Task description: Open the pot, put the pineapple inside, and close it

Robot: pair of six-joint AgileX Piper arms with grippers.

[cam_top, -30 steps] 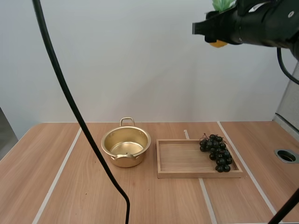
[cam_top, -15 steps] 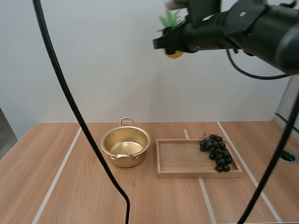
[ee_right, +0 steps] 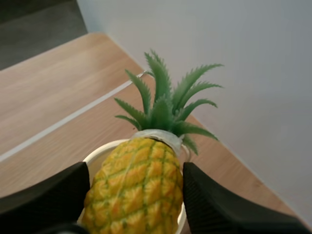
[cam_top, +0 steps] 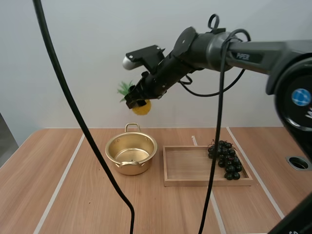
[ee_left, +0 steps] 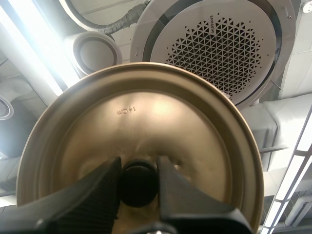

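1. Table (cam_top: 68,195): wooden top across the lower half of the high view.
2. Tray (cam_top: 187,168): lower centre-right of the high view, flat on the table, just beside the pot.
3. Pot (cam_top: 132,168): lower centre-left, upright, open and empty.
4. Lid (ee_left: 146,122): off the pot and held aloft. The left gripper (ee_left: 139,179) pinches its black knob (ee_left: 139,191) between both fingers.
5. Grapes (cam_top: 225,158): a dark bunch lying at the right end of the tray.
6. Pineapple (cam_top: 142,107): centre of the high view, in the air above the pot, leaves pointing left. The right gripper (cam_top: 134,101) clamps the yellow body from both sides.
7. Handling (judgement): the pineapple looks like a light, stiff toy, and its ridged skin should resist slipping. Hold it across the widest part of the body, because the thin leaves would likely flex. Release it low over the pot, as it may bounce or roll.
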